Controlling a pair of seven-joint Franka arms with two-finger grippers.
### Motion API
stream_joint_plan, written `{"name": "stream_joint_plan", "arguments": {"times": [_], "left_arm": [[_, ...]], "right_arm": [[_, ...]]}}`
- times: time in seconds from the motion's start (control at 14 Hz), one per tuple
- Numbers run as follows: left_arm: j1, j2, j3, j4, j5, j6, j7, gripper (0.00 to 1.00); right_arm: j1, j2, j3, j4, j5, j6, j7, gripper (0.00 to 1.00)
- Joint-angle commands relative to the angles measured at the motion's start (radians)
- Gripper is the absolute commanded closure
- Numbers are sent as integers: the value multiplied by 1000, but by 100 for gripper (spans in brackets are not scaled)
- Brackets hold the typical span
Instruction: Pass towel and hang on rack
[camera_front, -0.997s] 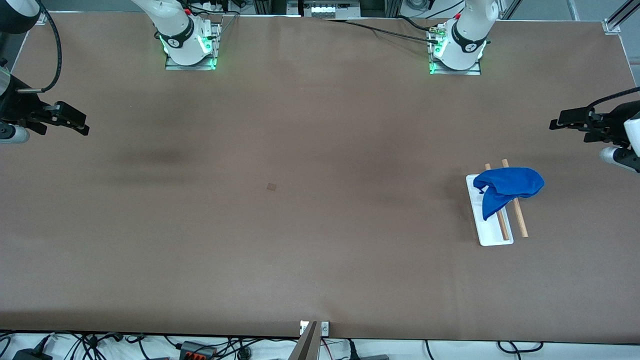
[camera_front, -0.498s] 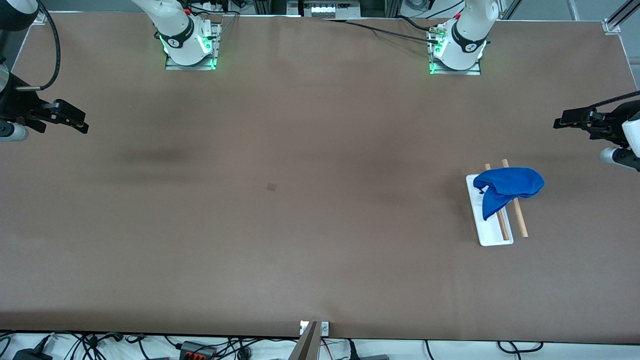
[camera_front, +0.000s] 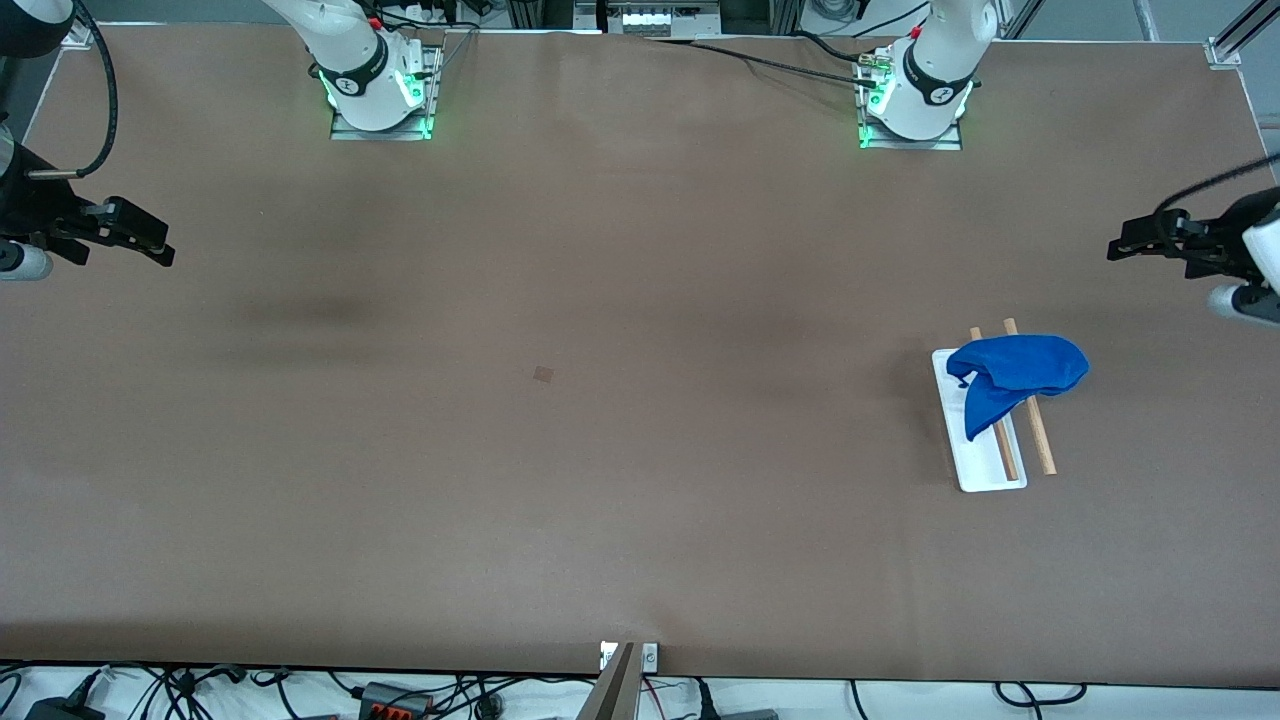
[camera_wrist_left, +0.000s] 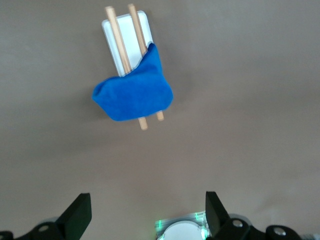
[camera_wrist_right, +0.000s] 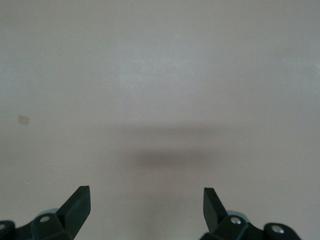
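The royal-blue towel (camera_front: 1012, 372) is draped over the two wooden rods of the rack (camera_front: 987, 468), which stands toward the left arm's end of the table. The left wrist view shows the towel (camera_wrist_left: 134, 93) across the rods above the rack's white tray (camera_wrist_left: 131, 31). My left gripper (camera_front: 1135, 243) is open and empty, raised at the left arm's end of the table, apart from the rack; its fingers (camera_wrist_left: 77, 215) are spread wide. My right gripper (camera_front: 142, 236) is open and empty, raised over the right arm's end of the table, with fingers (camera_wrist_right: 76, 205) apart.
A small square mark (camera_front: 543, 374) lies on the brown table near the middle. The left arm's base (camera_front: 912, 95) and the right arm's base (camera_front: 378, 85) stand along the table edge farthest from the front camera. Cables hang along the nearest edge.
Both grippers have barely moved. The towel and rack have not moved.
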Motion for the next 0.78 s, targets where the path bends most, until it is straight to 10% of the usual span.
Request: {"name": "stream_joint_plan", "arguments": {"times": [0.0, 0.71], "left_arm": [[0, -168, -4, -184, 24, 89, -196, 0], [-58, -244, 0, -271, 38, 80, -326, 0]], "right_arm": [[-15, -11, 15, -3, 0, -9, 2, 0], [-17, -9, 13, -3, 0, -4, 0, 0]]}}
